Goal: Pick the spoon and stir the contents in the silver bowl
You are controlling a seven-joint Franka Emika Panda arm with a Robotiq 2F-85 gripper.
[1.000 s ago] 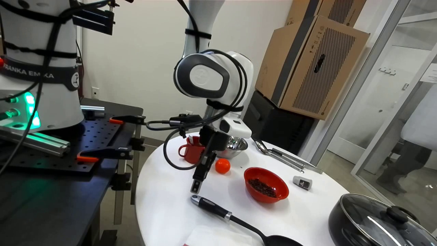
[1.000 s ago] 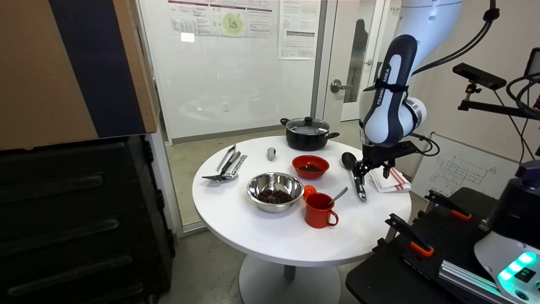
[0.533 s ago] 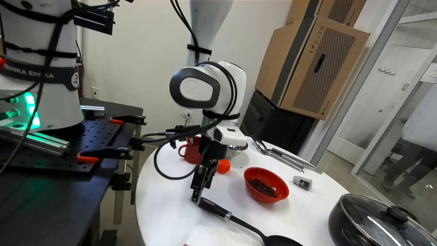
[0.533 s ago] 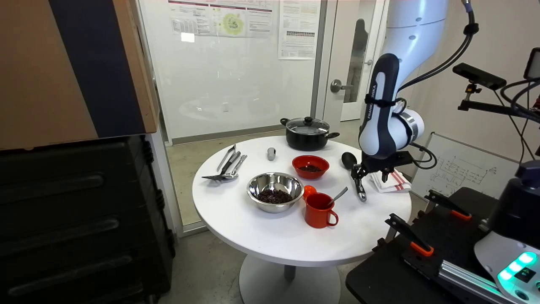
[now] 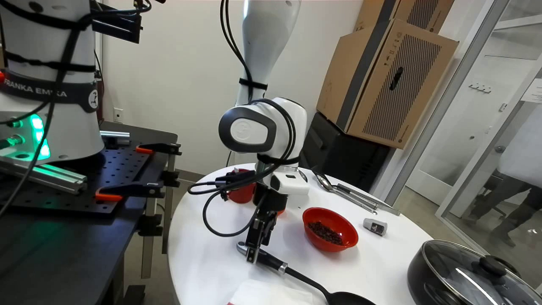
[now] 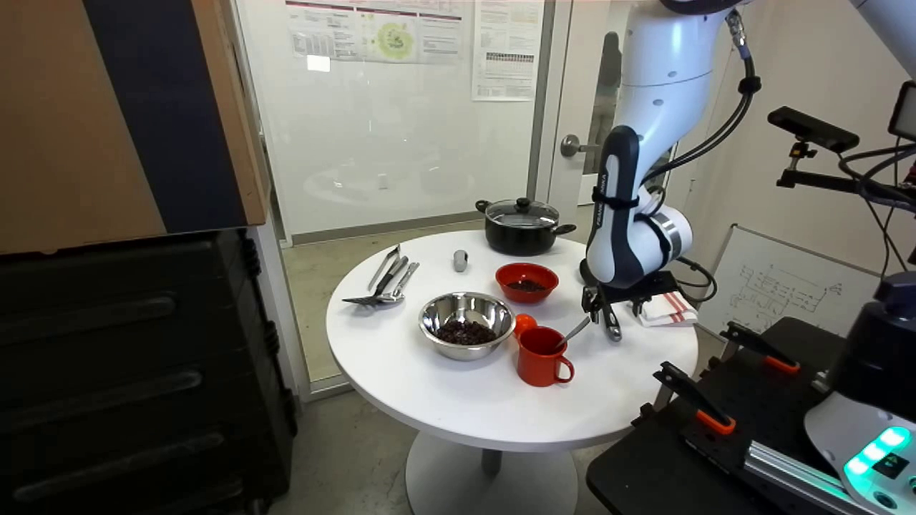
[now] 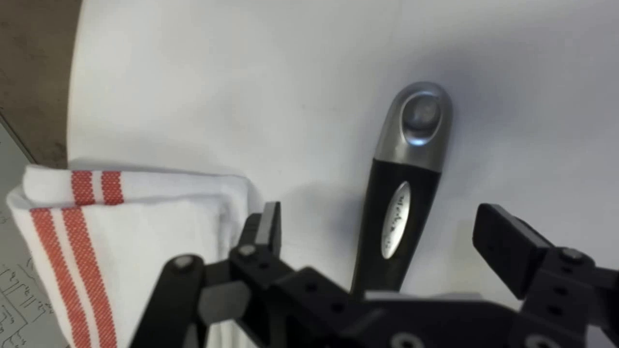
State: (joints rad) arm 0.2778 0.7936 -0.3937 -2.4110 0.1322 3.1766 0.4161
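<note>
Hanging low over the table (image 7: 193, 96) in the wrist view, the gripper (image 7: 385, 237) is holding its two fingers (image 7: 270, 232) spread wide, one on each side of the spoon (image 7: 408, 179), both standing apart from its black handle (image 7: 371, 256). The silver end (image 7: 410, 150) of the handle is pointing toward the top of that view. A folded white towel (image 7: 159, 241) with red stripes is lying left of the spoon.

In an exterior view, the fingers are hanging down at the handle, near its silver end, and the spoon is lying on the table, its scoop (image 5: 345, 298) running off the bottom edge. A red bowl (image 5: 319, 243) is standing near the spoon with dark bits (image 5: 325, 233) inside, and a black pot (image 5: 419, 271) is showing at the right, wearing a glass lid (image 5: 453, 258).

In an exterior view, the silver bowl (image 6: 461, 351) is standing well apart from the gripper, holding dark pieces (image 6: 466, 333). An orange ball (image 6: 524, 324) is showing between that bowl and a red mug (image 6: 538, 365), out of which a thin metal handle (image 6: 577, 330) is sticking. Most of the scoop is hiding behind the arm (image 6: 619, 236).
</note>
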